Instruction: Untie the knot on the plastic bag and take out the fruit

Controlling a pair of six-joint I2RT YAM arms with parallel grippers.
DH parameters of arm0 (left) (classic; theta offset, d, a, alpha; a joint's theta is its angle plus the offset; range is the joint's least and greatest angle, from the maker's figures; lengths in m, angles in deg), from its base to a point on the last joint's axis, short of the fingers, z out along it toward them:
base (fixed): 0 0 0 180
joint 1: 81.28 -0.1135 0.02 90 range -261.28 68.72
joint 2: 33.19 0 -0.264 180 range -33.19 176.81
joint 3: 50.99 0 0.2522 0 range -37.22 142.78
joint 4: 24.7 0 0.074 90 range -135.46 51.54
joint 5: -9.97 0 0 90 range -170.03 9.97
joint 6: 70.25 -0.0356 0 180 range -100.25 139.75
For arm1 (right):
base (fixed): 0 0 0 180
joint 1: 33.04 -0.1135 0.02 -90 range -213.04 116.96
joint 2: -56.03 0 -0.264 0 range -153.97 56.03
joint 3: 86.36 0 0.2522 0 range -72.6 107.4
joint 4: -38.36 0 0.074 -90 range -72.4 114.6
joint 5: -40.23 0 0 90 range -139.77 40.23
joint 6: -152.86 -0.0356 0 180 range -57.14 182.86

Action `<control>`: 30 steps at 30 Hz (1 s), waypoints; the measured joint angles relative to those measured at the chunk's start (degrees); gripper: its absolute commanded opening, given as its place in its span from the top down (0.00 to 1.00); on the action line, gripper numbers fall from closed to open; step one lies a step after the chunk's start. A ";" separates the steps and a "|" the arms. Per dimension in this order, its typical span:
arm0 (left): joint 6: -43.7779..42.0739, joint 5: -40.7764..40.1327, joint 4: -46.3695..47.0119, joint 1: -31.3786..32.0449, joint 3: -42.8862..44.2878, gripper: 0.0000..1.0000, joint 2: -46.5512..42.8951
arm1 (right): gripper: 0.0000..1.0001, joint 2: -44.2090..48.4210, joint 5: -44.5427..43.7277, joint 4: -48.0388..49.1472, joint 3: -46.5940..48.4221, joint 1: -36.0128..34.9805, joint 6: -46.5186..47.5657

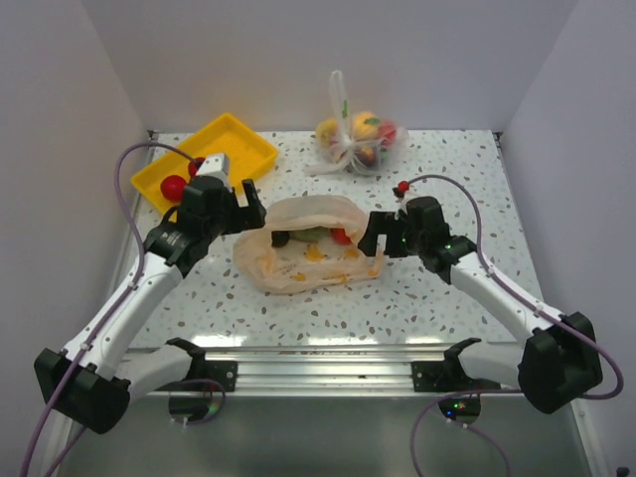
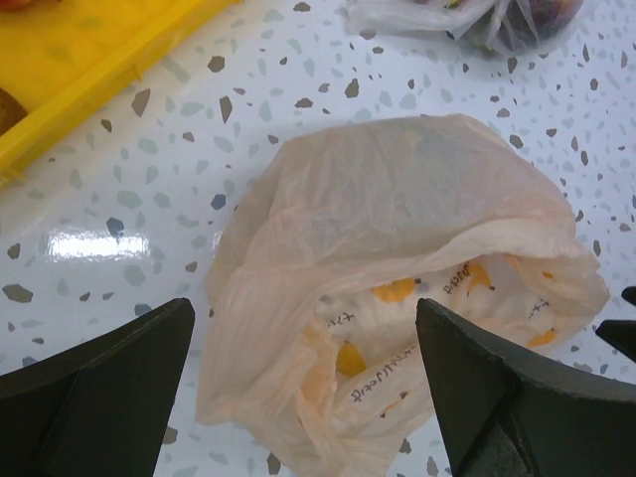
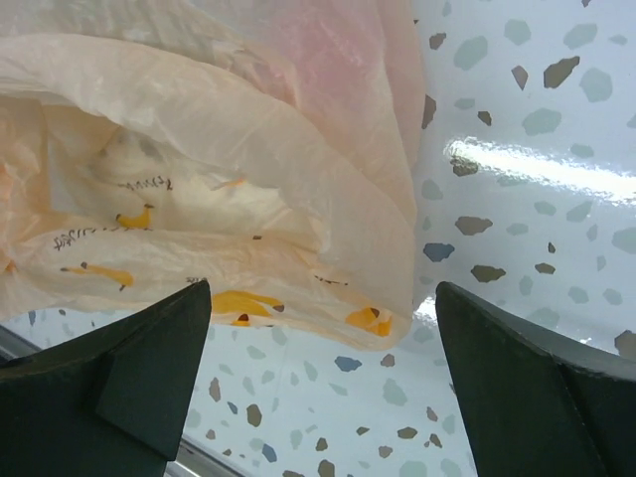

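Fingers first: the left fingers [image 2: 99, 397] stand spread wide with nothing between them, and the right fingers [image 3: 129, 388] are spread the same way, also empty. Between the two pairs lies the bag [image 1: 308, 263], slumped on the table [image 1: 348, 308]. Its crumpled wall sits just ahead of the left fingers and its printed hem just ahead of the right ones. As far as I can tell, neither pair touches it.

I read this as a two-sided approach, so one arm can pin or lift the film while the other reaches in. The mouth gapes and I see no tied knot, so I judge the untying done. The fruit [image 1: 313, 237] shows in that mouth in the top view: one dark, one green, one red. It lies between the two pairs, a little beyond their tips.

Beyond the left fingers is a yellow tray [image 1: 238, 144] with two red pieces in it, which I take to be the drop place. Farther off, beyond the right fingers, a knotted clear bag [image 1: 356, 134] holds other fruit and is not my concern. What stands in the way is the loose upper film arching over the fruit.
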 measured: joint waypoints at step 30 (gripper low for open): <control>7.91 0.92 4.57 8.55 -19.78 0.00 1.51 | 0.88 -31.39 -11.26 -11.23 31.01 -9.68 28.85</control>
